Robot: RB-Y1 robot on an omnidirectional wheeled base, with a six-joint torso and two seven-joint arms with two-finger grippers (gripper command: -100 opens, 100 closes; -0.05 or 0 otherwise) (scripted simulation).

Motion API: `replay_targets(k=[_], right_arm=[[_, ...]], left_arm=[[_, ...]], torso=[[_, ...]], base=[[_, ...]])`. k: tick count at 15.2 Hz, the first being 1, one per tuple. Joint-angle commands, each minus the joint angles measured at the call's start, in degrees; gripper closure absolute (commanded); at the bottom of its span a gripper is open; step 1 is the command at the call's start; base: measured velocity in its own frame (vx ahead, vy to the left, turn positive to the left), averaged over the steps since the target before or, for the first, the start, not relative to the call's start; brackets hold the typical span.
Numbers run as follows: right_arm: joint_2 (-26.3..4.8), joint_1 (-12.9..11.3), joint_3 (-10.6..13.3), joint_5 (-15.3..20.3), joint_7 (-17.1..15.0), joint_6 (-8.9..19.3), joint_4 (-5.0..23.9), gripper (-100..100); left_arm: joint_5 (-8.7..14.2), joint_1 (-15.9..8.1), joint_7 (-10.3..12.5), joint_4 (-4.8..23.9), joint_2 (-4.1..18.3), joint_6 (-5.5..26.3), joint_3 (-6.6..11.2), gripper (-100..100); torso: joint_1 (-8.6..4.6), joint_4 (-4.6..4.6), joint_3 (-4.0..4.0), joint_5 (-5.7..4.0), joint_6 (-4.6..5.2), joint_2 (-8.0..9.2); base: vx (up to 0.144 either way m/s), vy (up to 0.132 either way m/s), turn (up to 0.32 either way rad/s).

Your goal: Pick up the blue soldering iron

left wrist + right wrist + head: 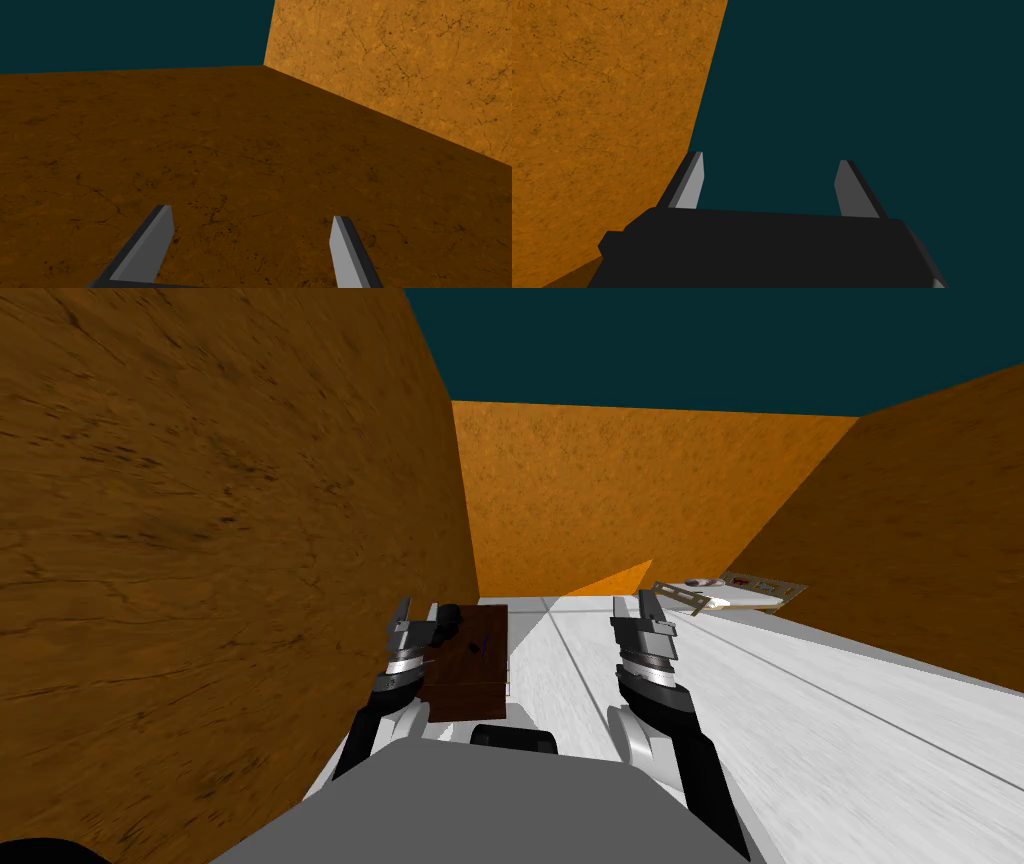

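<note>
Table [470, 678] beside left wall [200, 538], flat object [735, 591] far right

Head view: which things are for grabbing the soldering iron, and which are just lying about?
For the job: small bluish thing, likely the soldering iron, on the brown table; left gripper, fingers open, up in the air.
Just lying about: dark lump on that table; flat white board on the floor; right gripper, fingers open.

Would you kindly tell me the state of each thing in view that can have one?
Left gripper: open, empty.
Right gripper: open, empty.
Soldering iron: lying flat on the dark brown table, not held.
Flat white item: lying on the white floor, near the wall on my right.
</note>
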Motion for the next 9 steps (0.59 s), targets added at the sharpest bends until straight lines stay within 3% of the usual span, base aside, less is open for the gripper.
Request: replay_targets(k=[1, 3, 5, 8, 9], right_arm=[[0.0, 0.0, 0.0, 0.0, 0.0, 0.0, 0.0, 0], [0.0, 0.0, 0.0, 0.0, 0.0, 0.0, 0.0, 0], [0.0, 0.0, 0.0, 0.0, 0.0, 0.0, 0.0, 0], [0.0, 0.0, 0.0, 0.0, 0.0, 0.0, 0.0, 0], [0.0, 0.0, 0.0, 0.0, 0.0, 0.0, 0.0, 0]], left_arm=[[0.1, -0.2, 0.1, 0.7, 1.7, 0.6, 0.3, -100], [0.4, -0.6, 0.4, 2.3, 4.1, 2.1, 1.02, -100], [0.9, -1.3, 0.9, 4.7, 6.4, 4.4, 2.11, -100], [1.2, -1.7, 1.2, 6.2, 7.5, 5.8, 2.78, -100], [1.5, -2.1, 1.5, 7.9, 8.5, 7.3, 3.53, -100]], torso=[[0.0, 0.0, 0.0, 0.0, 0.0, 0.0], [-0.19, 0.0, -0.01, -0.03, 0.0, -0.01], [-0.53, -0.01, -0.03, -0.1, 0.0, -0.05], [-0.8, -0.03, -0.07, -0.18, 0.0, -0.13], [-0.75, -0.04, -0.09, -0.17, 0.01, -0.16]], base=[[0.004, -0.028, 0.003], [0.007, -0.096, 0.022], [0.015, -0.182, 0.034], [0.033, -0.183, 0.033], [0.036, -0.166, 0.025]])
